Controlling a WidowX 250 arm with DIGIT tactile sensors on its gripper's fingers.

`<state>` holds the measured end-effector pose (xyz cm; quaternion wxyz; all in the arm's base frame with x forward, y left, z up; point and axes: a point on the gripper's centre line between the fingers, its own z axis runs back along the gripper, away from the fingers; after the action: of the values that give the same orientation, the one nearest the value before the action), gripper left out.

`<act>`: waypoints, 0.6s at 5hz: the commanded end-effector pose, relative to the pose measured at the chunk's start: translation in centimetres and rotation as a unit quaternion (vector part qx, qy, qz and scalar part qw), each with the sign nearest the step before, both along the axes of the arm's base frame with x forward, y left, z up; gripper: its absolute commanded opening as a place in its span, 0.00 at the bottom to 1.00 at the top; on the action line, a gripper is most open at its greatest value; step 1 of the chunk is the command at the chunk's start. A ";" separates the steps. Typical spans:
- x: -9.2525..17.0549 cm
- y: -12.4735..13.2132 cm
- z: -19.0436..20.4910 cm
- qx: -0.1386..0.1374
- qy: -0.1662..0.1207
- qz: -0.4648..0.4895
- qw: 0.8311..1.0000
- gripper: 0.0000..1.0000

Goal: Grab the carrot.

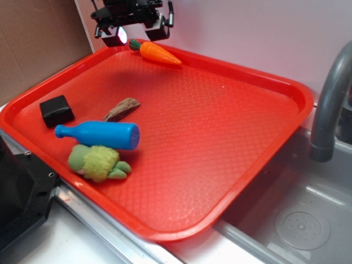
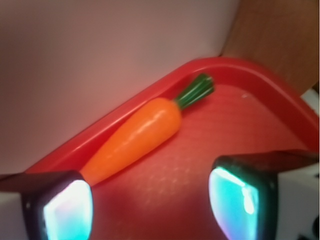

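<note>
- The carrot (image 1: 159, 53) lies on its side at the far edge of the red tray (image 1: 220, 143), along the raised rim, with its green stem toward the far-left corner and its tapered tip pointing right.
- In the wrist view the carrot (image 2: 137, 137) rests right against the tray's rim (image 2: 125, 112), the stem (image 2: 196, 90) up toward the corner.
- The gripper (image 1: 133, 32) hangs above the tray's far-left corner, close to the stem end of the carrot; its two fingers are spread apart and hold nothing.
- In the wrist view the two pads (image 2: 67, 210) glow pale blue at the bottom corners, with bare tray between them; the carrot's tip ends just beside the left pad.
- A black block (image 1: 56, 110) sits near the left rim.
- A brown wood-like sliver (image 1: 122, 109) lies to the right of the block.
- A blue bottle (image 1: 102, 134) lies on its side, neck pointing left.
- A green plush toy (image 1: 98, 162) lies just in front of the bottle, touching it or nearly so.
- A grey faucet (image 1: 330, 99) curves over the sink (image 1: 297, 220) at the right.
</note>
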<state>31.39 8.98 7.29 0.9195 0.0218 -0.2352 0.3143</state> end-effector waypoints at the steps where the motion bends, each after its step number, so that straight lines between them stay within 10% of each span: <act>1: 1.9 1.9 0.4 0.006 -0.018 -0.010 1.000 1.00; 3: 2.6 2.1 -0.9 -0.003 -0.011 -0.021 1.000 1.00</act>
<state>33.25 9.21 4.44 0.9322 0.0086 -0.2159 0.2904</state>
